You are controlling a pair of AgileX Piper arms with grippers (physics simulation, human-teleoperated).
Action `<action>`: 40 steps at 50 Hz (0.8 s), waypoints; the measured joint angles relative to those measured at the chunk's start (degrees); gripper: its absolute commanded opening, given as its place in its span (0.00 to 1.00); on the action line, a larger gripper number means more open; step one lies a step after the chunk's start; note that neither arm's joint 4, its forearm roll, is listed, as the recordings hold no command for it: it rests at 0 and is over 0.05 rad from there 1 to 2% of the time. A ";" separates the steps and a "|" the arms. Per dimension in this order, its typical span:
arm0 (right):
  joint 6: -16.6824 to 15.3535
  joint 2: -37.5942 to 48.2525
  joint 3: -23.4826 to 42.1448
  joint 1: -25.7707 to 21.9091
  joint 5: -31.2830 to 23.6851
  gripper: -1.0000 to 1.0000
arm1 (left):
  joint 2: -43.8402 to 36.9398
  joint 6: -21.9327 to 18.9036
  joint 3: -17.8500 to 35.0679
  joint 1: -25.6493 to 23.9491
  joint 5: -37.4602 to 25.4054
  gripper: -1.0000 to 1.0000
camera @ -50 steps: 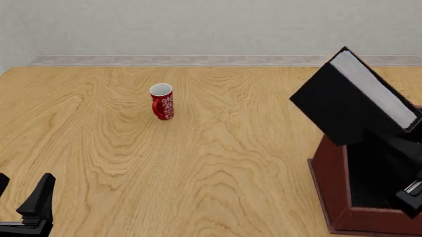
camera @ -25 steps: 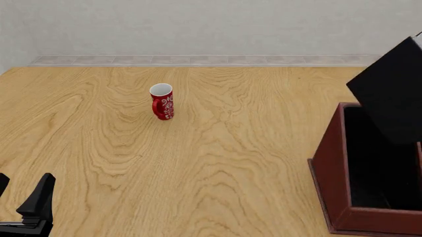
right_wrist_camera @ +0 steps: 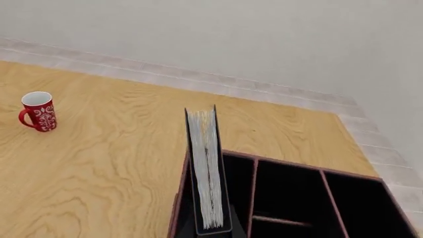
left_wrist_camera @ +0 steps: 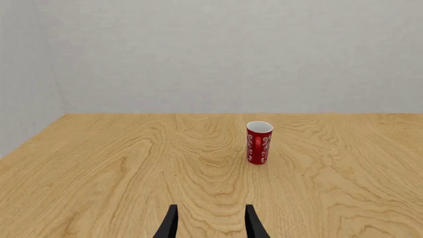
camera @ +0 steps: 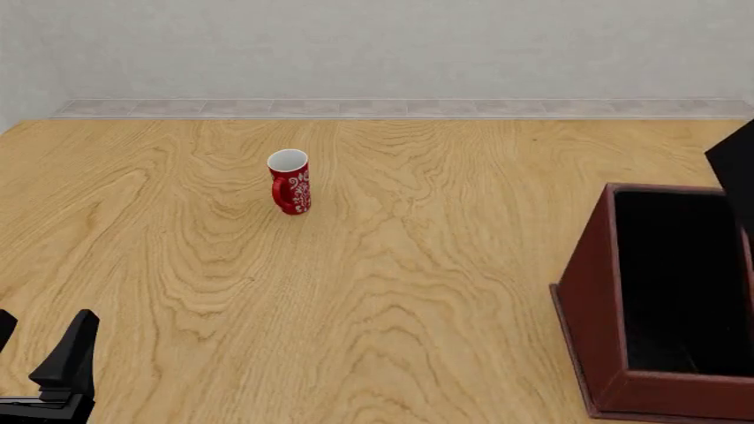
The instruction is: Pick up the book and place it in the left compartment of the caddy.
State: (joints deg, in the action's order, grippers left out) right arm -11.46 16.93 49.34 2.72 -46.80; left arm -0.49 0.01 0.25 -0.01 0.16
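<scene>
**A:** So where are we with the book (right_wrist_camera: 205, 173)? From the right wrist view we're looking straight at its fore-edge: thick black hardcover, white-grey pages showing as a tall narrow stripe between the two covers, standing on end.

**B:** Yep, and it sits over the caddy (right_wrist_camera: 290, 198), at the near-left end, above the left compartment (right_wrist_camera: 239, 188). We can't tell if the bottom edge is already down between the walls or just above the rim. In the front view only a black corner of it pokes in at the right edge, above the caddy's far side.

**A:** The caddy looks like we'd expect: dark reddish-brown sloped walls, black inside, thin dividers splitting it up.

**B:** Right gripper though? We honestly can't tell. Its fingers aren't visible in any view, the book just fills the spot in front of the wrist camera.

**A:** Left gripper (left_wrist_camera: 210, 225) is easy: fingers spread apart, nothing between them, hanging low over the table (camera: 412, 291) at the near-left corner. The red mug (camera: 290, 181) with the white pattern stands upright well ahead of it, well apart from the caddy.
</scene>
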 measured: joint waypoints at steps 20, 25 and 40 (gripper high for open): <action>4.41 0.85 -3.03 4.65 -1.44 0.00 | 0.00 0.00 0.00 0.00 0.00 1.00; 4.53 1.12 -4.34 5.30 -1.57 0.00 | 0.00 0.00 0.00 0.00 0.00 1.00; 3.86 1.24 -9.14 7.15 0.07 0.00 | 0.00 0.00 0.00 0.00 0.00 1.00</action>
State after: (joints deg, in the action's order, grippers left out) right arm -7.60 18.17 40.20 9.87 -46.74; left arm -0.49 0.00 0.25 -0.02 0.16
